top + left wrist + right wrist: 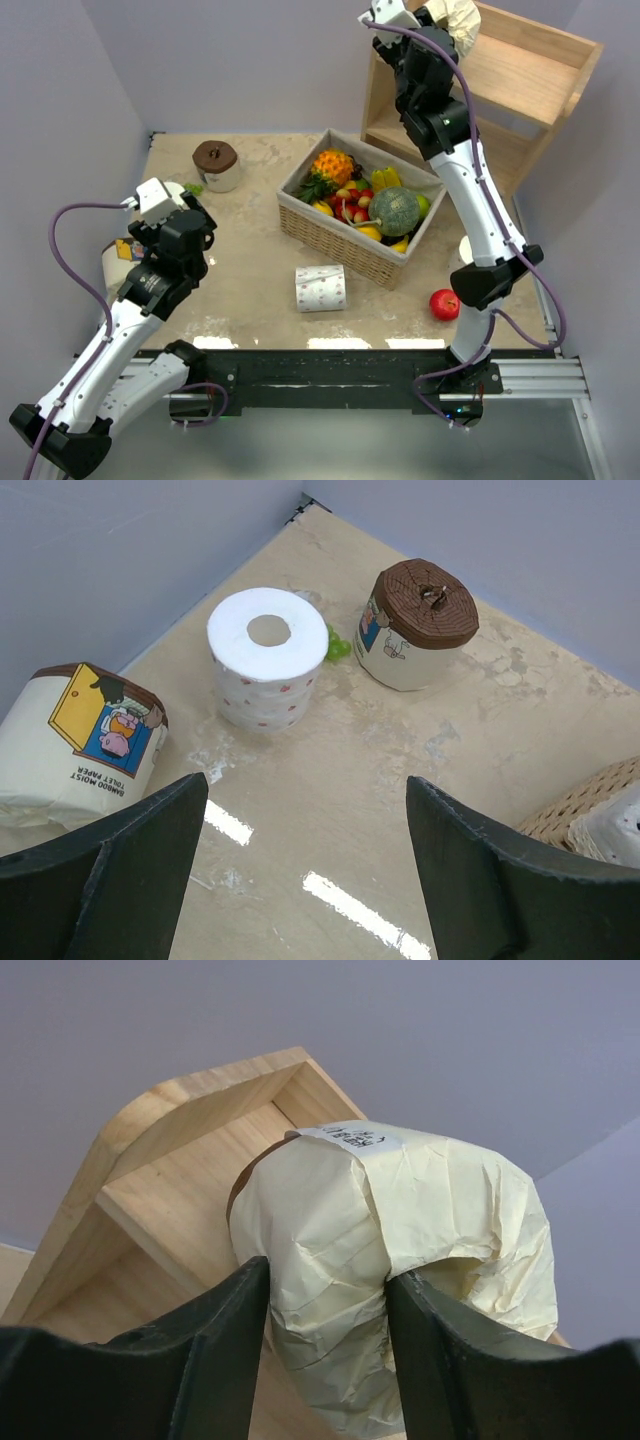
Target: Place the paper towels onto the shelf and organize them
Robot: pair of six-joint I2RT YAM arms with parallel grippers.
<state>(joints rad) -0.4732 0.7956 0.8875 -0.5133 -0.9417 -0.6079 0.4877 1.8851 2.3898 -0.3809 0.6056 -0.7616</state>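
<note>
My right gripper (325,1330) is opening to let go of a cream-wrapped roll (400,1210) at the top tier of the wooden shelf (170,1190); in the top view the roll (463,20) is at the shelf's (530,75) upper left corner. My left gripper (305,870) is open and empty above the table. Ahead of it stand a bare white roll (268,655) and a wrapped roll with a brown top (418,625). A wrapped roll (80,745) lies on its side to its left. Another white roll (320,288) lies in front of the basket.
A wicker basket (335,240) of fruit stands mid-table, its corner in the left wrist view (590,805). A red apple (444,304) lies by the right arm. A small green item (338,648) sits behind the white roll. Walls close the left and back.
</note>
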